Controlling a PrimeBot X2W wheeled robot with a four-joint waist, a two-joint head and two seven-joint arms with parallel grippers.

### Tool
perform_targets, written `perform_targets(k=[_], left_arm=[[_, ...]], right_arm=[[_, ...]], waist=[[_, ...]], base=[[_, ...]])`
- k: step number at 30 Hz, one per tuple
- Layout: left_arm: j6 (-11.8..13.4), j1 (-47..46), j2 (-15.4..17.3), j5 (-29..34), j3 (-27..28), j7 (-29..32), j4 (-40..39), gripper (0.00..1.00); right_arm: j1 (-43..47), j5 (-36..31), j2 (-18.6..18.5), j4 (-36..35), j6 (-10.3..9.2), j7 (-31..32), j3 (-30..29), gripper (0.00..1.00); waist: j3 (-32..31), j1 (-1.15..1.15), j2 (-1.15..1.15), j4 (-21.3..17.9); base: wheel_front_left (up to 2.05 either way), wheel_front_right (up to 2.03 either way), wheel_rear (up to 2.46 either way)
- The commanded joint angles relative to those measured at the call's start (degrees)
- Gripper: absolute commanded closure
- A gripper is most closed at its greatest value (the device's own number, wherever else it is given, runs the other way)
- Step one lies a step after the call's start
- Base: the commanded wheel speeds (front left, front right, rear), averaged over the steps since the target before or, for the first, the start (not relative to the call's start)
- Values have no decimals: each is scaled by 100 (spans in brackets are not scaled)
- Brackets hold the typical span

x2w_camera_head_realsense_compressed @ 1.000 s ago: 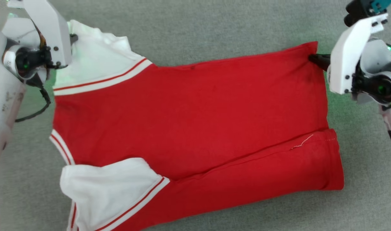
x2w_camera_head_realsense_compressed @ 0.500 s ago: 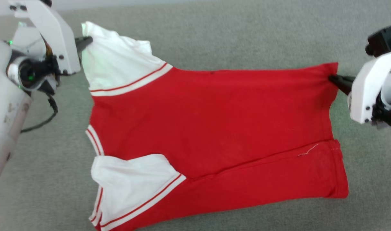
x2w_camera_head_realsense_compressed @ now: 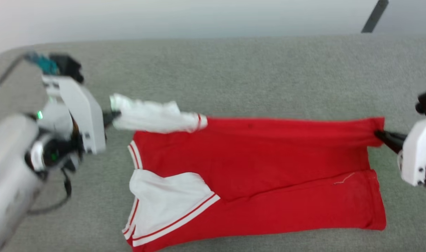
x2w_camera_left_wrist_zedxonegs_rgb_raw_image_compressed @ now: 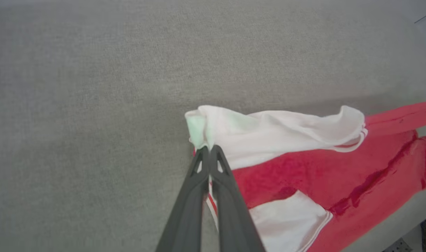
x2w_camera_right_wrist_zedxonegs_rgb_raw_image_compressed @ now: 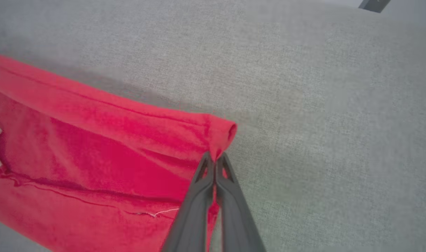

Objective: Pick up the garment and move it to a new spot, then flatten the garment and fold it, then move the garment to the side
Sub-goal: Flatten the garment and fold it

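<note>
Left pincer (x2w_camera_head_realsense_compressed: pixel 112 117) and right pincer (x2w_camera_head_realsense_compressed: pixel 378 134) tight on opposite garment (x2w_camera_head_realsense_compressed: pixel 255 157) ends, grey mat (x2w_camera_head_realsense_compressed: pixel 234 77) around.

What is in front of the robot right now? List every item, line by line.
jersey: one, red with white striped sleeves, spread on the surface, far edge stretched between both grippers
surface: one, grey, fabric-like, under everything
bar: one, dark, slanted, top right beyond the surface
cable: one, black, looping under the left wrist
left gripper: one, dark fingers, at left, shut on the far white sleeve's tip
right gripper: one, dark fingers, at right, shut on the far red hem corner
</note>
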Motion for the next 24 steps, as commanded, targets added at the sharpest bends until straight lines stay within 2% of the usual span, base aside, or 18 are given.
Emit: perform_targets(k=[1, 6, 10, 13, 19, 20, 21, 22, 23, 24], left_arm=[[186, 237, 128, -63, 30, -14, -303, 100], [862, 1094, 559, -256, 19, -57, -1565, 100], [1232, 1607, 731, -418, -15, -104, -2180, 100], [1366, 1875, 743, -516, -71, -127, -2371, 100], [1418, 2042, 691, -599, -160, -37, -2352, 100], [1420, 2058, 685, -611, -163, -22, -2333, 100], [1414, 2064, 678, -617, -162, -34, -2318, 85], [1414, 2070, 666, -629, -148, -55, -2305, 66], [1416, 2085, 660, -647, -141, -56, -2303, 55], [1413, 2104, 666, -669, -144, -33, -2314, 35]], right_arm=[[221, 17, -29, -51, -6, 18, -135, 100], [854, -82, 70, -313, -6, 152, -533, 100], [1260, -151, 243, -477, -6, 416, -764, 100], [1465, -218, 359, -596, -5, 637, -904, 100], [1631, -450, 547, -772, -5, 907, -1091, 98], [1654, -485, 588, -798, -5, 952, -1118, 84], [1680, -523, 622, -818, -5, 995, -1134, 74], [1700, -555, 642, -841, -5, 1049, -1151, 58], [1709, -584, 660, -872, -5, 1086, -1172, 0], [1710, -614, 687, -901, -5, 1115, -1211, 0]], waist=[[-139, 0, 0, 136], [-178, 0, 0, 175], [-178, 0, 0, 185], [-179, 0, 0, 175], [-193, 0, 0, 148], [-204, 0, 0, 137], [-217, 0, 0, 126], [-233, 0, 0, 116], [-257, 0, 0, 107], [-284, 0, 0, 101]], base=[[0, 0, 0], [0, 0, 0], [0, 0, 0], [0, 0, 0], [0, 0, 0], [0, 0, 0], [0, 0, 0], [0, 0, 0], [0, 0, 0], [0, 0, 0]])
